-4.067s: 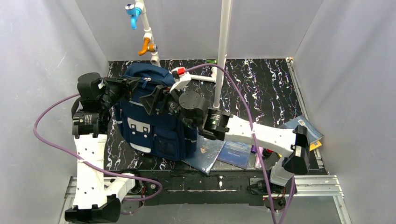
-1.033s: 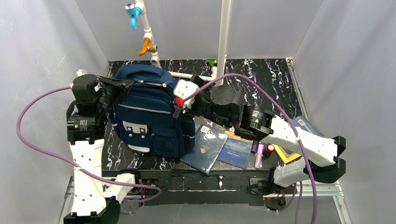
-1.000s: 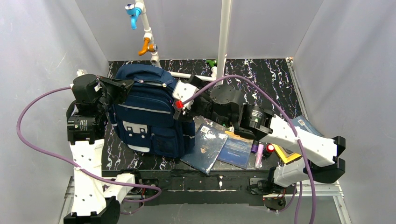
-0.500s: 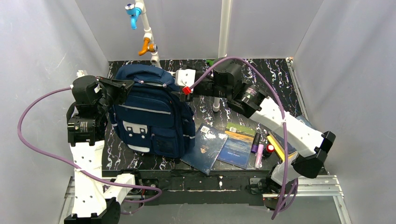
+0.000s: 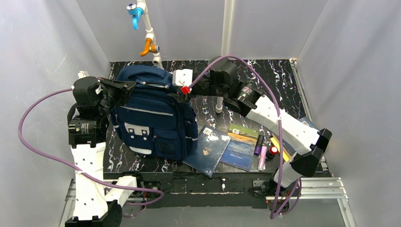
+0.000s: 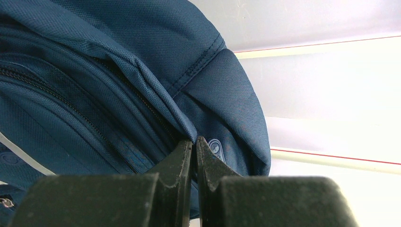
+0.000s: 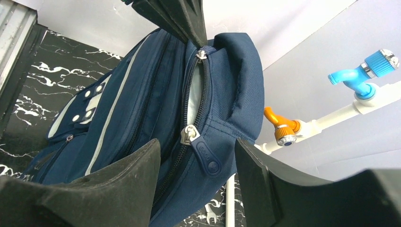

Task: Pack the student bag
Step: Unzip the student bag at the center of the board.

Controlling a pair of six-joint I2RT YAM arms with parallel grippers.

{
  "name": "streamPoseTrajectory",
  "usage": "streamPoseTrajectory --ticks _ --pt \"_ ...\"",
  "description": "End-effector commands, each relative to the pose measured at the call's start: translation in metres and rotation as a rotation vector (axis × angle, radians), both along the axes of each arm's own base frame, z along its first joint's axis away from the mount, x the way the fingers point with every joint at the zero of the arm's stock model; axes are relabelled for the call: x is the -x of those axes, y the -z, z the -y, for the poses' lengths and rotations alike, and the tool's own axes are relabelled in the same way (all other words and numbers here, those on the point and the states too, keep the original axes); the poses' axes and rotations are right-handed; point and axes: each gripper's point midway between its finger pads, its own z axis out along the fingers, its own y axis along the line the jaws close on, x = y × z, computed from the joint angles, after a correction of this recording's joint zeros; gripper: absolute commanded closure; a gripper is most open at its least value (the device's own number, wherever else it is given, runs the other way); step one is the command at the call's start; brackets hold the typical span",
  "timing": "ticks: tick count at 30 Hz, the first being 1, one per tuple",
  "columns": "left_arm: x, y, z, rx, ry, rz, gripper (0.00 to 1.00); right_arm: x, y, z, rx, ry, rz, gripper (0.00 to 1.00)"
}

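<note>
The right arm point(image 5: 265, 116) is moving slightly left, toward the bag, its elbow and forearm shifting left with it. The right gripper point(image 5: 178, 94), pressed over the front of the student bag point(image 5: 151, 120) 4 seconds ago and drawn off to its right flank 1 second ago, is closing in on the bag's top right corner, jaws apart on either side of the zipper pull point(image 7: 204, 153). The lighter book point(image 5: 240, 146) and the pens point(image 5: 261, 151) are coming fully out from under the arm.
</note>
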Motion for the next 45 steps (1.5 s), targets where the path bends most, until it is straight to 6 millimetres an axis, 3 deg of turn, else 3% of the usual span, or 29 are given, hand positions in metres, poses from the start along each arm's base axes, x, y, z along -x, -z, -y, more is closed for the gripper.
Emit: streamPoseTrajectory --ticks 1,5,14,25,28,36,45 --pt "0.002 -0.005 0.003 0.001 0.017 0.022 1.0 -0.002 -0.034 -0.001 -0.071 -0.011 0.037 0.38" --pt "0.002 -0.005 0.002 -0.001 0.016 0.024 1.0 -0.002 -0.027 -0.001 -0.053 -0.007 0.02 0.5" --pt "0.002 -0.004 0.002 -0.003 0.015 0.021 1.0 -0.002 -0.01 0.007 0.007 0.018 0.002 0.66" --pt "0.001 -0.005 0.001 -0.006 0.014 0.022 1.0 -0.004 -0.011 0.022 0.021 0.069 0.019 0.73" --pt "0.0 -0.006 0.002 -0.006 0.015 0.021 1.0 -0.006 -0.009 0.023 0.026 0.082 0.023 0.61" --pt "-0.001 -0.009 0.002 -0.005 0.018 0.027 1.0 -0.009 -0.012 0.018 0.01 0.082 0.022 0.7" --pt "-0.002 -0.01 0.002 -0.006 0.017 0.027 1.0 -0.009 -0.01 0.01 0.0 0.063 0.006 0.56"
